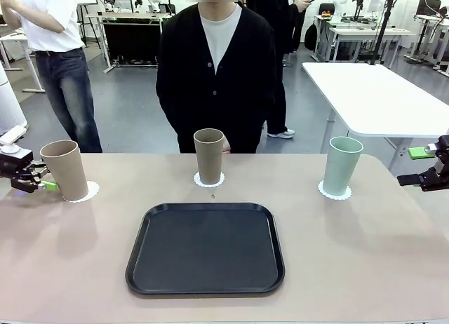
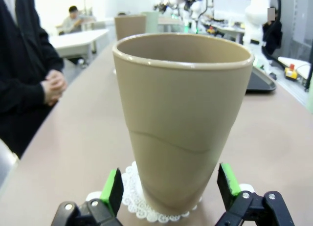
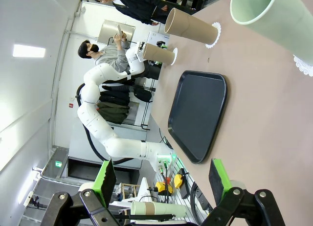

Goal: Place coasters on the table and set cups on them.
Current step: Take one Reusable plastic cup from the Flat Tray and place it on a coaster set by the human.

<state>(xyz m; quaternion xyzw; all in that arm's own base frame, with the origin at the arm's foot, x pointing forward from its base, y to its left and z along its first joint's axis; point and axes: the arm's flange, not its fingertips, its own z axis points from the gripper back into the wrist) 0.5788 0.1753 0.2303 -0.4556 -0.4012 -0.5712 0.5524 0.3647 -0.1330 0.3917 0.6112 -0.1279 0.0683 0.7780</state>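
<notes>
Where the tabletop [image 1: 84, 268] meets its left edge, the left end effector [image 1: 43, 181] sits low beside the left tan cup [image 1: 64, 170], its green pads spread apart. From the left wrist camera the left end effector [image 2: 171, 187] has one finger on either side of that cup [image 2: 183, 113] with a clear gap at each, so it is released and grips nothing. This cup stands upright on a lacy white coaster [image 1: 90, 191], which pokes out around its base in the left wrist view [image 2: 132, 196].

Near the middle, just past the far rim of the black tray [image 1: 205, 248], the second tan cup [image 1: 209, 156] stands upright on its own coaster [image 1: 209, 180]. A person in a black cardigan [image 1: 214, 71] stands right behind it at the far side, hands clasped in the left wrist view [image 2: 53, 86].

Further right, the mint green cup [image 1: 342, 165] stands upright on the third coaster [image 1: 335, 192]. Well apart from it, at the right edge, the right end effector [image 1: 429, 166] hovers over the tabletop. Its own camera shows the right end effector [image 3: 161, 179] with fingers wide apart and nothing between them, released, the mint cup [image 3: 274, 20] off to the side.
</notes>
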